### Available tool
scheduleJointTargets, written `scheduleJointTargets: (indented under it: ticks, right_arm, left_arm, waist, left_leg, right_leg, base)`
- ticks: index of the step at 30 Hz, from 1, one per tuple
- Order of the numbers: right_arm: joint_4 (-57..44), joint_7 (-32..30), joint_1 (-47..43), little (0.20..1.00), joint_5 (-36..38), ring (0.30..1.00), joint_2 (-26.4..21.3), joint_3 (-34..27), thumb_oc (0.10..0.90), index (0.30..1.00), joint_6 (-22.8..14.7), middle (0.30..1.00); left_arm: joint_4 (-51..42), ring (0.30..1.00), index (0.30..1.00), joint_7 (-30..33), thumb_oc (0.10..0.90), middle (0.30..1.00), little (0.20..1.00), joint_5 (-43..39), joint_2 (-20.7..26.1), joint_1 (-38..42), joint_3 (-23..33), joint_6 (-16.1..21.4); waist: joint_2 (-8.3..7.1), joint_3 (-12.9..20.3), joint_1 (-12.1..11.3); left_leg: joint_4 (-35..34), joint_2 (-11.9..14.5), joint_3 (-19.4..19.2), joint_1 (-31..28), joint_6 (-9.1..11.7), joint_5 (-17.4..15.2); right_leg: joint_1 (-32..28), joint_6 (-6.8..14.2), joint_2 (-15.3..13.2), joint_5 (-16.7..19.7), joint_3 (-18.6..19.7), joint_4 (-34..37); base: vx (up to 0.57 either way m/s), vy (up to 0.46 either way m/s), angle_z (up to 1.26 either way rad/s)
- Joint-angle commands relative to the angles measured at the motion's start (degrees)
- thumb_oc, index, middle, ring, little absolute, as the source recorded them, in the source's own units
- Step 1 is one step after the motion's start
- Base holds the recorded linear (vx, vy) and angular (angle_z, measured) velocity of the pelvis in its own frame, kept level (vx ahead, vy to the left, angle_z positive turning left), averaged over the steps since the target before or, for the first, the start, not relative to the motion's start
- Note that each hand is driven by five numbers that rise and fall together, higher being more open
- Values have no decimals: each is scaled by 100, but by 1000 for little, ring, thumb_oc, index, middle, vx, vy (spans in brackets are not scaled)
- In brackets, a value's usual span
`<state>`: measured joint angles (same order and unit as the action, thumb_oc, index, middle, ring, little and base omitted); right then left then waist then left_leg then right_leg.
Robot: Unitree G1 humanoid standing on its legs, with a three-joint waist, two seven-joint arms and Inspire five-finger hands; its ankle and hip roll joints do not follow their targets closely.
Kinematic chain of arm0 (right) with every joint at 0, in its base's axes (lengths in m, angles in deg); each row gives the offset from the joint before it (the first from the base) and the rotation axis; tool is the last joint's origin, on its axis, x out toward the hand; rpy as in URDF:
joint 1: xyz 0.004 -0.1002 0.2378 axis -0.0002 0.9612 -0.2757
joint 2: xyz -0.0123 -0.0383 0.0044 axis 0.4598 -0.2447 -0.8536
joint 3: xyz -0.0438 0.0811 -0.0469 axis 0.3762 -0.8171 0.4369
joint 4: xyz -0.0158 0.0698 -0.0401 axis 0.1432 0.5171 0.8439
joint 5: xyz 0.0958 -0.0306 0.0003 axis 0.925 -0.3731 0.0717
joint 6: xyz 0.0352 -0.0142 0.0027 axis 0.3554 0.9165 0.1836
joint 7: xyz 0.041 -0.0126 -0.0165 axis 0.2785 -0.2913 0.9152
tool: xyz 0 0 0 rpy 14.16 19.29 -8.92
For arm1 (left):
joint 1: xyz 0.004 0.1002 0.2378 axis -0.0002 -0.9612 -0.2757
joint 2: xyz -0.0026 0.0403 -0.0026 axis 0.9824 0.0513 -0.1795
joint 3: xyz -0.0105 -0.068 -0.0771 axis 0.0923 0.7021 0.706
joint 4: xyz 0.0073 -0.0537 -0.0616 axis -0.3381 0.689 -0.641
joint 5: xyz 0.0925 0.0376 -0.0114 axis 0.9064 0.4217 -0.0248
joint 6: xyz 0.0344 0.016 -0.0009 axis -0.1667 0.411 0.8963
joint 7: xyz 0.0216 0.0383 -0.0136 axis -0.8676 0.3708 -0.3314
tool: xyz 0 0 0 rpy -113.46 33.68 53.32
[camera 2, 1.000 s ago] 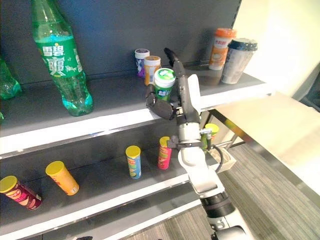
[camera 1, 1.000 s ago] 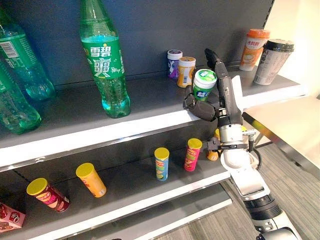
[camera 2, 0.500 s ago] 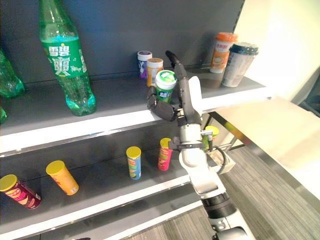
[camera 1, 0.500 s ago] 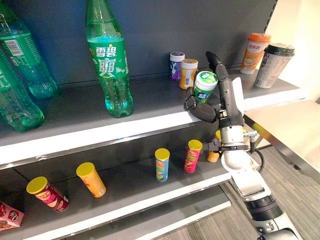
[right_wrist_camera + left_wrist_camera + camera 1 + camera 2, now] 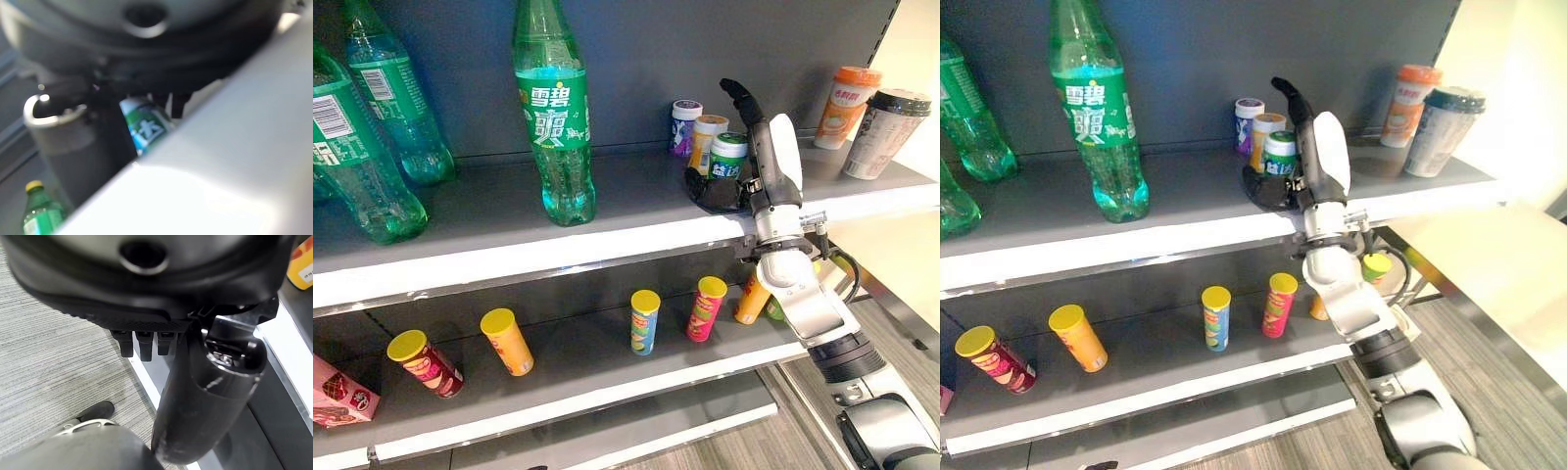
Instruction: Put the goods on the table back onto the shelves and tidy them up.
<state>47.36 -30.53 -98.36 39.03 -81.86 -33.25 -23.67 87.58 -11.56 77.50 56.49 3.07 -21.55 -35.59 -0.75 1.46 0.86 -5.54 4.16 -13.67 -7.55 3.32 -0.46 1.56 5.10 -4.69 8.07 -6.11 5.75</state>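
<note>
A small jar with a green cap point(image 5: 727, 157) stands low over the upper shelf point(image 5: 509, 235), right beside a purple-capped jar point(image 5: 685, 121) and an orange-capped jar point(image 5: 708, 131). My right hand point(image 5: 766, 172) reaches in over the shelf's front edge and is shut on the green-capped jar point(image 5: 146, 128), thumb on one side, curled fingers on the other, one finger pointing up. Whether the jar's base touches the shelf I cannot tell. My left hand point(image 5: 143, 341) hangs down over the floor with relaxed fingers and holds nothing.
Tall green bottles point(image 5: 553, 117) stand left on the upper shelf, two drink cups point(image 5: 884, 132) at its right end. Several snack cans point(image 5: 644, 320) stand or lean on the lower shelf, a red box point(image 5: 337, 397) at far left. A pale table point(image 5: 1489, 264) lies right.
The camera has shifted. My right hand has carried the green-capped jar further in over the shelf, close beside the two other jars.
</note>
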Motion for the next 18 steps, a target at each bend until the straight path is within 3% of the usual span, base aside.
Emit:
scheduleJointTargets:
  ticks: [1, 9, 18]
  right_arm:
    - [211, -119, -848, 900, 64, 900, -183, -181, 800, 900, -137, 900]
    - [-472, -112, -1201, 900, 419, 900, -689, -372, 800, 900, -431, 900]
    - [-1126, 86, -1080, 900, 672, 900, -855, -478, 800, 900, -701, 900]
  left_arm:
    - [329, 900, 900, 77, 800, 900, 900, 57, 13, 23, -515, 14]
    - [504, 900, 900, 108, 800, 900, 900, 13, 30, 130, -397, -16]
    - [559, 900, 900, 67, 800, 900, 900, 87, 14, 201, -380, -32]
  waist:
    - [-44, -167, -222]
    - [-82, -154, -72]
    - [-59, -126, 56]
  left_leg:
    - [54, -16, -70, -149, 50, -392]
    - [54, -15, -154, -159, 65, -395]
    - [54, -10, -249, -175, 71, -404]
  right_leg:
    - [-167, 496, -551, -347, 40, -232]
    - [-108, 509, -541, -342, 95, -266]
    - [-66, 516, -529, -344, 181, -285]
  base:
    - [0, 0, 0]
    - [-10, -1, -1]
    - [-15, 0, -7]
